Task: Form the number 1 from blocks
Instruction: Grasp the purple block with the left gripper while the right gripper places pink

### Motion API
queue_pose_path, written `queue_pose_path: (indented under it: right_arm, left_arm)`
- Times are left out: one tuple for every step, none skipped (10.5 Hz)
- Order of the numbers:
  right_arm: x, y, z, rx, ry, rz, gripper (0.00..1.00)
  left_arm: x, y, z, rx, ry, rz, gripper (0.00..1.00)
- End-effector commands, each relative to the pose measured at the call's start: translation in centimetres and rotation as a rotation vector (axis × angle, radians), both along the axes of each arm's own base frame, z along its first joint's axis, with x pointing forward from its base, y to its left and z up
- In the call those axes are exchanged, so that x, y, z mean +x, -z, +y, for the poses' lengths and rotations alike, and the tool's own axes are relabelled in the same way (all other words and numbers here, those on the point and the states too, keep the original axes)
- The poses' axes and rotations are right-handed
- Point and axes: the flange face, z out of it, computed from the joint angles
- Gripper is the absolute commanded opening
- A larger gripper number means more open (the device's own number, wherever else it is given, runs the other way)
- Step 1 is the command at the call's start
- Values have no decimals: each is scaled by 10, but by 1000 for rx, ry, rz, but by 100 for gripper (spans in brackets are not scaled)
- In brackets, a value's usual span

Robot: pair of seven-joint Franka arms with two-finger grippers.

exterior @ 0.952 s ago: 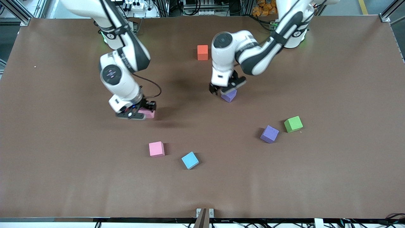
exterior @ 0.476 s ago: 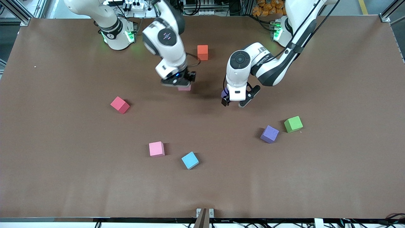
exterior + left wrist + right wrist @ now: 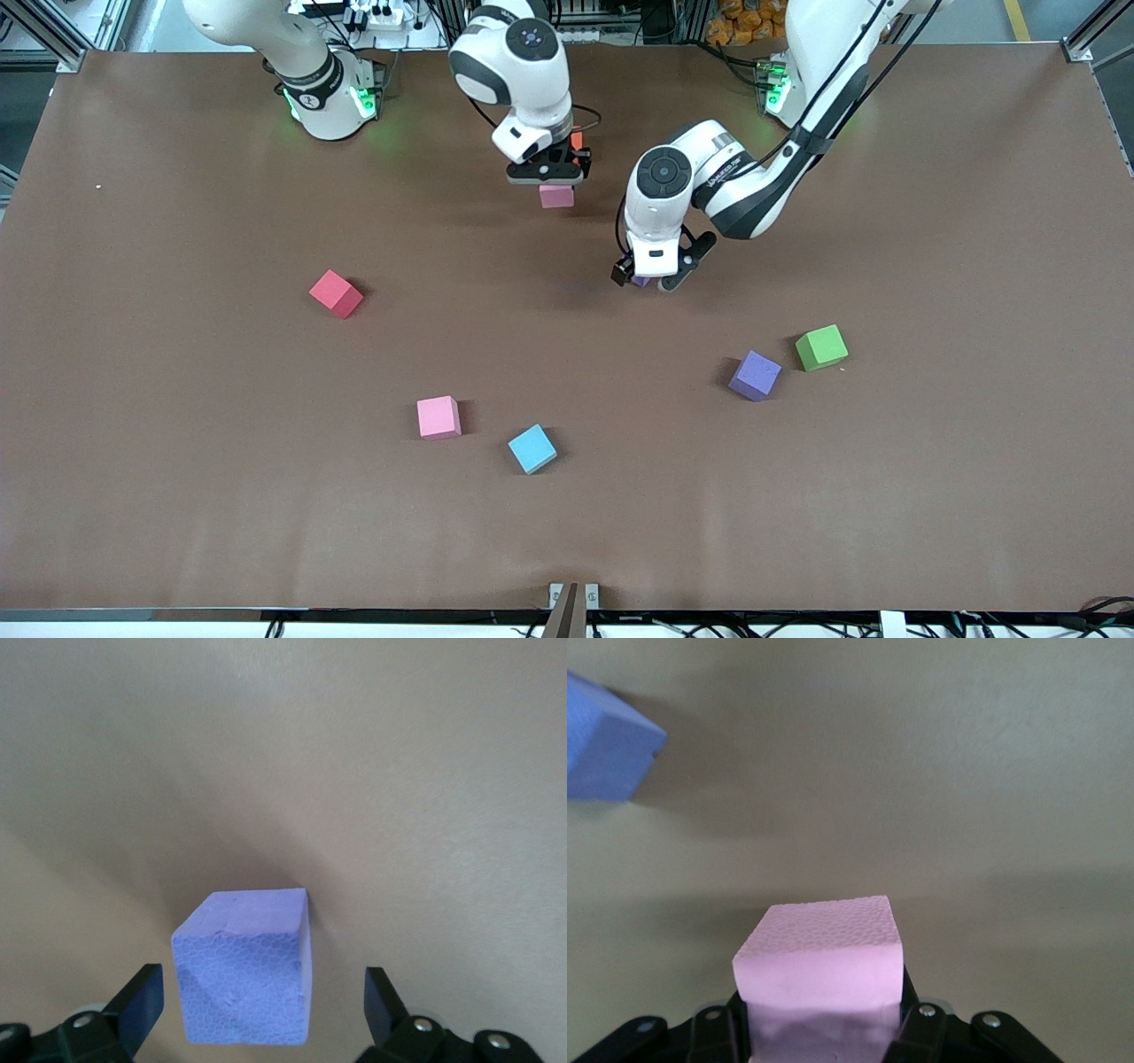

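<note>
My right gripper (image 3: pixel 546 180) is shut on a pink block (image 3: pixel 556 197), close beside the orange block (image 3: pixel 577 139), which the gripper half hides. In the right wrist view the pink block (image 3: pixel 819 961) sits clamped between the fingers (image 3: pixel 912 1032). My left gripper (image 3: pixel 645 277) stands open above a purple block (image 3: pixel 639 283) near the table's middle. The left wrist view shows that purple block (image 3: pixel 244 979) on the table, with a gap to each finger (image 3: pixel 142 997). Loose on the table lie a red block (image 3: pixel 336 293), a second pink block (image 3: pixel 438 417), a blue block (image 3: pixel 532 448), a second purple block (image 3: pixel 755 375) and a green block (image 3: pixel 821 346).
The brown table (image 3: pixel 177 496) reaches wide toward the front camera. A metal bracket (image 3: pixel 572 595) sits at its nearest edge. Both arm bases stand along the edge farthest from the front camera.
The right gripper has carried the pink block from the right arm's end to beside the orange block, uncovering the red block. The left gripper now hangs open above the purple block.
</note>
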Motion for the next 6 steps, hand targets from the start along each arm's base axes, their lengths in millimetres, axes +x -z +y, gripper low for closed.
queue_pose_path:
  right_arm:
    - [-14, 24, 6, -14, -13, -20, 33]
    - [-19, 27, 9, -17, -13, -17, 33]
    - [-23, 32, 10, -23, -19, -13, 33]
    - [-35, 32, 15, -21, -41, -6, 34]
    - [-38, 33, 17, -22, -47, -4, 33]
    - [-44, 34, 19, -22, -44, -2, 34]
  left_arm:
    - [-9, 13, -1, -5, -13, 21, 100]
    - [-11, 15, -1, -2, -6, 23, 100]
    - [-10, 18, -1, -9, -8, 23, 100]
    - [-8, 19, -1, -22, 0, 17, 94]
    - [-7, 22, -1, -26, 1, 17, 60]
    - [-7, 21, -2, -33, 5, 10, 28]
